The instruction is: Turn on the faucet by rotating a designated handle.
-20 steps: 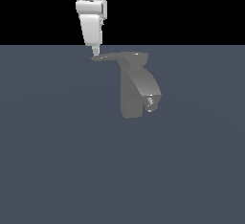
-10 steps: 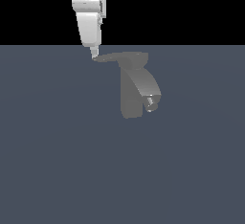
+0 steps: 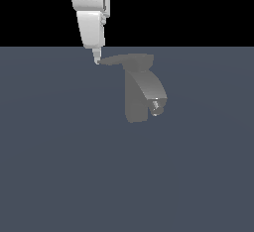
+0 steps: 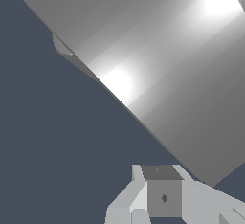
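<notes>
The grey faucet (image 3: 136,102) stands upright at the centre of the exterior view, its thick spout (image 3: 150,89) curving down to a small nozzle (image 3: 157,108). The thin flat handle (image 3: 116,60) sticks out from the top cap toward the exterior view's left. My gripper (image 3: 96,60) hangs from above with its narrow fingertips together, touching the handle's tapered tip and holding nothing. In the wrist view a broad, brightly lit grey surface of the faucet (image 4: 167,65) fills most of the picture, with my fingers (image 4: 162,196) close beside it.
The faucet rests on a flat dark blue-grey floor (image 3: 59,166) that spreads on all sides. A black background lies beyond its far edge. No other objects show.
My gripper has come down slightly and shifted toward the exterior view's left. The handle has swung a little with it and now shows more of its flat face.
</notes>
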Robot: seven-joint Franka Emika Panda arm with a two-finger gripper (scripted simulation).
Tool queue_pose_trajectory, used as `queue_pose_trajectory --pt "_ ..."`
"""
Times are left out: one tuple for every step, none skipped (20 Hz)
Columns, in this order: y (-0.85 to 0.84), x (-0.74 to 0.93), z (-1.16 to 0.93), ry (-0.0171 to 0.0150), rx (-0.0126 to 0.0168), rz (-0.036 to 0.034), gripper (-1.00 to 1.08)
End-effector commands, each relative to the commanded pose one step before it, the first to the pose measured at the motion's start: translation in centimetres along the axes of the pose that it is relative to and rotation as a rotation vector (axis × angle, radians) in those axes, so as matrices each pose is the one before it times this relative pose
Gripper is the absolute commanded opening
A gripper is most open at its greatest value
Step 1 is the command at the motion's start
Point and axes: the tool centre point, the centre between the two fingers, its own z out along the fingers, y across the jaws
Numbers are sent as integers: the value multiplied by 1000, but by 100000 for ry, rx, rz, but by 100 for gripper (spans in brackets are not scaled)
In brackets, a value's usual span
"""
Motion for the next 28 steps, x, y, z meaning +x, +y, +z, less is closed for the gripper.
queue_pose_trajectory --pt "655 758 -7 121 -195 425 -100" --pt "262 220 -4 0 0 0 -100" --pt "264 221 -4 0 0 0 -100" --pt "265 222 -4 0 0 0 -100" --pt "250 225 33 17 -66 11 -100" --pt "267 224 -5 0 0 0 -100" --pt "269 225 -5 0 0 0 -100" --pt "270 226 -5 0 0 0 -100" --pt "271 227 -5 0 0 0 -100" --pt "272 229 -5 0 0 0 -100" --pt "273 230 -5 0 0 0 -100" --pt "275 231 -5 0 0 0 -100" --pt "276 232 -5 0 0 0 -100" --pt "261 231 32 15 -67 2 -100" --pt "279 234 -5 0 0 0 -100" --pt "280 236 -5 0 0 0 -100" --pt "281 237 -5 0 0 0 -100" --pt "283 238 -5 0 0 0 -100" --pt "284 240 -5 0 0 0 -100" --pt "285 241 -5 0 0 0 -100" --pt "287 242 -5 0 0 0 -100" --pt "271 236 29 15 -67 -7 -100" --pt "289 245 -6 0 0 0 -100" --pt "291 247 -6 0 0 0 -100" --pt "292 249 -6 0 0 0 -100" --pt "294 251 -6 0 0 0 -100" --pt "295 253 -7 0 0 0 -100" --pt "297 256 -7 0 0 0 -100"
